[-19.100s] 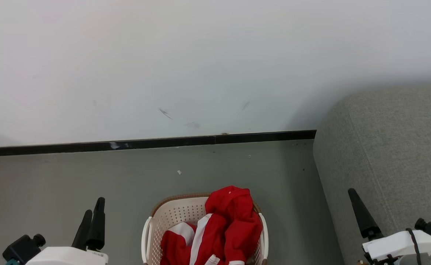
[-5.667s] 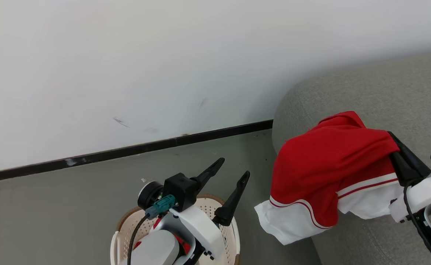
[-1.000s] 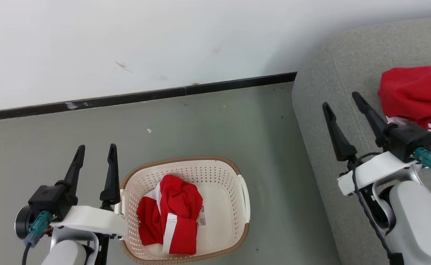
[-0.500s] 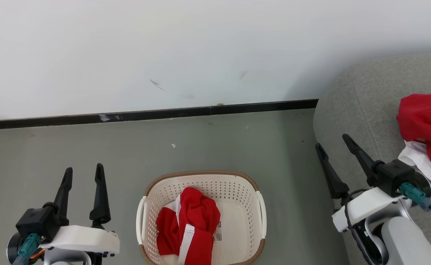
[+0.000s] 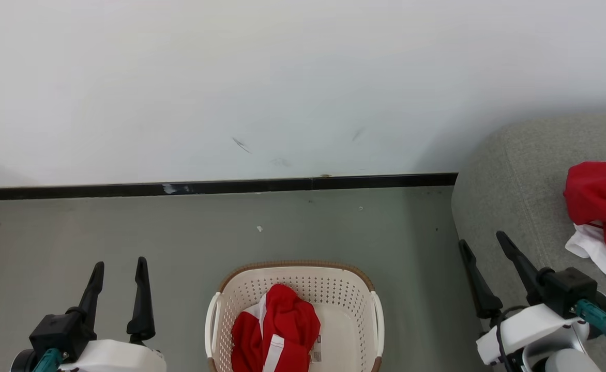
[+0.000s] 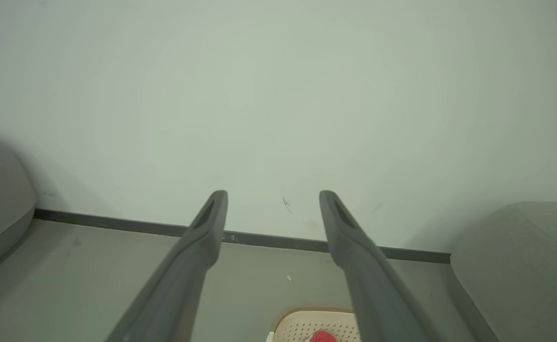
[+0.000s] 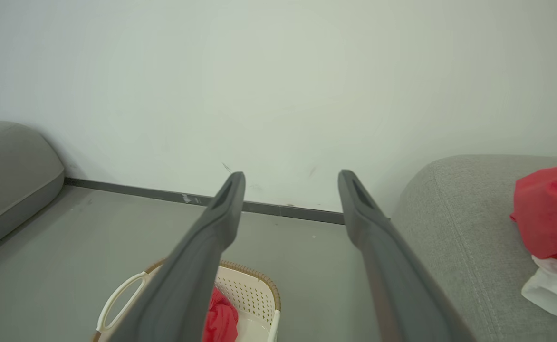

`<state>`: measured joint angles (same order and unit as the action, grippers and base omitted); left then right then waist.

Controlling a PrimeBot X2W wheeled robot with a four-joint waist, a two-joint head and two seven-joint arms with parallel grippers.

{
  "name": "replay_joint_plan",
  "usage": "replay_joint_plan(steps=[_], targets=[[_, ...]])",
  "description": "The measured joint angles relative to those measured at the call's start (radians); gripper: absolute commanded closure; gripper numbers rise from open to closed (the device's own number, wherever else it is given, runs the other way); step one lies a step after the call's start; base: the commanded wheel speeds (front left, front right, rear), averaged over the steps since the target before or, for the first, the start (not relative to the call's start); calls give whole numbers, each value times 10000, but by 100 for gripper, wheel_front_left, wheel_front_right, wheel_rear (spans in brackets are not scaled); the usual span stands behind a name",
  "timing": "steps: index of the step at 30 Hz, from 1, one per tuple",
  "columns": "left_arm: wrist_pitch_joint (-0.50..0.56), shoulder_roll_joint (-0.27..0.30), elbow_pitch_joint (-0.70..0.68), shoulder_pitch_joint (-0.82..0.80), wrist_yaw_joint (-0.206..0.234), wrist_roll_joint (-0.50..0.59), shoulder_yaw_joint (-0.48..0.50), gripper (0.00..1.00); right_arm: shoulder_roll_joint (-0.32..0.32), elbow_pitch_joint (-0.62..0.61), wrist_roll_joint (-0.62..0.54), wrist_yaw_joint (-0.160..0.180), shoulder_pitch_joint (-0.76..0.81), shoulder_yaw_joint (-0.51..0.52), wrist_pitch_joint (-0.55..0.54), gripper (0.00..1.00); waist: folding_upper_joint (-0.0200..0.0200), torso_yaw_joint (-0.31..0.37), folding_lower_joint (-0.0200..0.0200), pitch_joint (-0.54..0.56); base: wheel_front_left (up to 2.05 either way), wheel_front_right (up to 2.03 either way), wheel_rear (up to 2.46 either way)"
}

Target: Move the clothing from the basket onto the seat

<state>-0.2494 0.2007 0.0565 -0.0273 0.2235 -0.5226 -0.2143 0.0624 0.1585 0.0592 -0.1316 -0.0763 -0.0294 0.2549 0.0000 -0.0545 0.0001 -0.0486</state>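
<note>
One red-and-white piece of clothing (image 5: 277, 330) lies crumpled in the cream basket (image 5: 370, 315) on the floor at bottom centre. Another red-and-white piece of clothing (image 5: 600, 217) rests on the grey seat (image 5: 515, 175) at the right, also seen in the right wrist view (image 7: 547, 213). My left gripper (image 5: 119, 264) stands open and empty to the left of the basket. My right gripper (image 5: 483, 244) is open and empty at the seat's front-left edge, left of the garment on the seat. The basket rim (image 7: 254, 278) shows under my right fingers.
A white wall with a black skirting strip (image 5: 205, 187) runs behind the grey floor (image 5: 127, 227). Another grey cushion (image 7: 7, 171) sits at the far left in the wrist views.
The head camera has swung left and tilted up, so the basket now sits lower and the seat further right. Both grippers have stayed open and empty.
</note>
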Motion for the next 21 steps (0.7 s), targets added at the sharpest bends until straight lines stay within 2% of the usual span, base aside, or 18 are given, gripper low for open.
replay_joint_plan(steps=[8,21], targets=[[0,4,226,232,-240,44,-63,0,-105,-182,-98,0,662,35,0,0,0,53,0,351,0,0,0],[0,-56,255,566,-255,128,-40,0,-184,-523,-102,0,1073,-92,0,0,0,287,0,560,0,0,0]])
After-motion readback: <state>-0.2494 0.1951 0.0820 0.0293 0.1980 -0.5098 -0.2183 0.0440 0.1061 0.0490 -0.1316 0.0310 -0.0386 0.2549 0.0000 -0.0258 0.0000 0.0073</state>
